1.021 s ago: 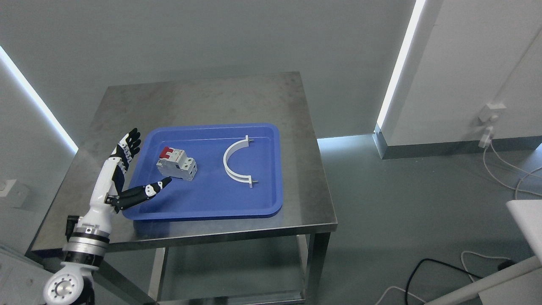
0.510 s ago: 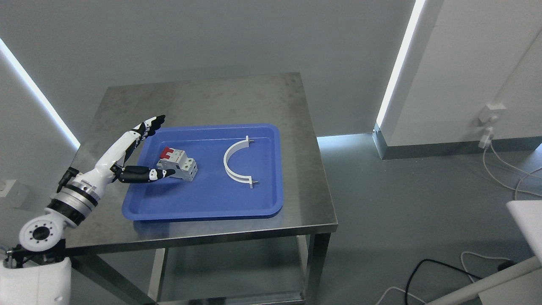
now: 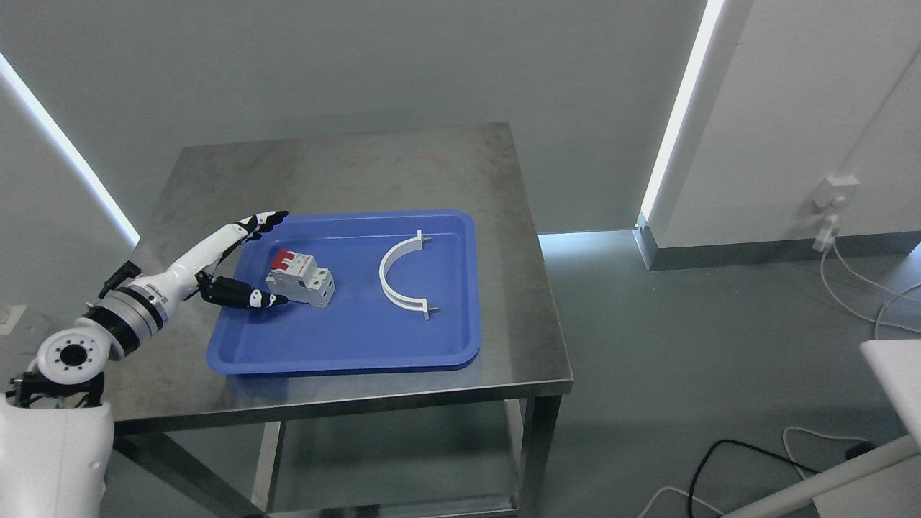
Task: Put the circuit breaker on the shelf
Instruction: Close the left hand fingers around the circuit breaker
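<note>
None of the real work is done yet: the circuit breaker [image 3: 300, 278] sits in the blue tray [image 3: 345, 352], near its left side, and it has not been lifted. My left hand [image 3: 234, 262] is spread wide and holds nothing. My fingers [image 3: 262, 218] reach over the tray's left rim, behind the breaker, and my thumb [image 3: 252, 298] points at its front corner, very close, though I cannot tell if it touches. So the breaker is between my thumb and my fingers, and I think the next thing is to close on it. After that I must lift it and carry it to a shelf, but I see no shelf from here, only a lower level under the surface [image 3: 345, 165]. My right hand is out of sight. A white curved bracket [image 3: 394, 280] lies in the tray too, well apart to the right, so it should not get in my way. The tray has a low raised rim, so I must lift up before moving sideways. Behind the tray the surface is bare, so there is room. The front edge of the surface is near the tray.
</note>
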Available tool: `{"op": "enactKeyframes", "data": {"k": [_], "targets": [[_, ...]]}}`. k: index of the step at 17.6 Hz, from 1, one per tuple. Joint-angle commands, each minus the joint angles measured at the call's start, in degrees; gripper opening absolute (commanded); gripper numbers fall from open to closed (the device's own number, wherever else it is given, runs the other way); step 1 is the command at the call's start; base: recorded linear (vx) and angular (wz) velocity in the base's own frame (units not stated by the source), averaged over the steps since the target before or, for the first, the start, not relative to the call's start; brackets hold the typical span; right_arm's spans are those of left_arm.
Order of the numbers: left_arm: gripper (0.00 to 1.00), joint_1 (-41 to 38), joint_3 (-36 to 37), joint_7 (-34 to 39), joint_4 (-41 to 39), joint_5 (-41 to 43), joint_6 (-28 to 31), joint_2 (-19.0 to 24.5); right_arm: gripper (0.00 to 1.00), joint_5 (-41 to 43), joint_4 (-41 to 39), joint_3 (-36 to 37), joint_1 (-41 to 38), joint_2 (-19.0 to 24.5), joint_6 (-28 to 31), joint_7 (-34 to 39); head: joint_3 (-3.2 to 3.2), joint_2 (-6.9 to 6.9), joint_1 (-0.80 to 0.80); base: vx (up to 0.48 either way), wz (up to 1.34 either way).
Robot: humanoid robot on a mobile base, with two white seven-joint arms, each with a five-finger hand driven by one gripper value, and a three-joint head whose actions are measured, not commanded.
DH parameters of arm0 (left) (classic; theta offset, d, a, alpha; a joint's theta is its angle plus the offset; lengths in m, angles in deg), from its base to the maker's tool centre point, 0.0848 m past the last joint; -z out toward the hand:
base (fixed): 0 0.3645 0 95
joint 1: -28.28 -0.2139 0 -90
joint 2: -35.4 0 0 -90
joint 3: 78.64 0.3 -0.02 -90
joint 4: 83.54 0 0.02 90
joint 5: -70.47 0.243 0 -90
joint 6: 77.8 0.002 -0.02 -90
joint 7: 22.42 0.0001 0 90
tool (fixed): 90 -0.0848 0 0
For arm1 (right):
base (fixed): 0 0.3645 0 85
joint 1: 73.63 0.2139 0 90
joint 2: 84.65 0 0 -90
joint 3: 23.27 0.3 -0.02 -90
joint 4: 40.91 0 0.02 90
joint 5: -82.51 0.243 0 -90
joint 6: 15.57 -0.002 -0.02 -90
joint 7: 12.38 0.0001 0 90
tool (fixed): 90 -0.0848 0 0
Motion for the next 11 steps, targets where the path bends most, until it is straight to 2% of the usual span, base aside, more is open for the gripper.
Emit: {"op": "enactKeyframes", "data": {"k": [1,4,6,7,9,11], "targets": [[0.66,2.48,3.0,-0.92,8.66,1.36,-0.06,0.56,1.0,0.0,0.0,-1.14,0.0,-1.0,3.67,-0.04,0.0,0.0,0.0,0.0,0.0],[0.66,2.91,2.38,-1.19,8.57,0.75,-0.15,-0.5,1.0,0.0,0.0,-1.14,0.0,-1.0,3.67,-0.04,0.0,0.0,0.0,0.0,0.0],[0.91,3.62,1.42,-0.4,8.66,0.22,0.2,-1.9,1.0,0.0,0.0,-1.14,0.0,-1.0,3.67,-0.04,0.0,0.0,0.0,0.0,0.0],[0.96,3.62,-1.46,-0.05,8.66,-1.0,0.38,-4.08,1.0,0.0,0.0,-1.14,0.0,-1.0,3.67,-0.04,0.0,0.0,0.0,0.0,0.0],[0.97,3.01,-8.57,0.48,8.4,-3.29,0.64,-9.61,1.0,0.0,0.0,-1.14,0.0,-1.0,3.67,-0.04,0.0,0.0,0.0,0.0,0.0],[0.99,1.87,-10.1,-0.13,7.69,-3.47,0.47,-11.48,1.0,0.0,0.0,-1.14,0.0,-1.0,3.67,-0.04,0.0,0.0,0.0,0.0,0.0]]}}
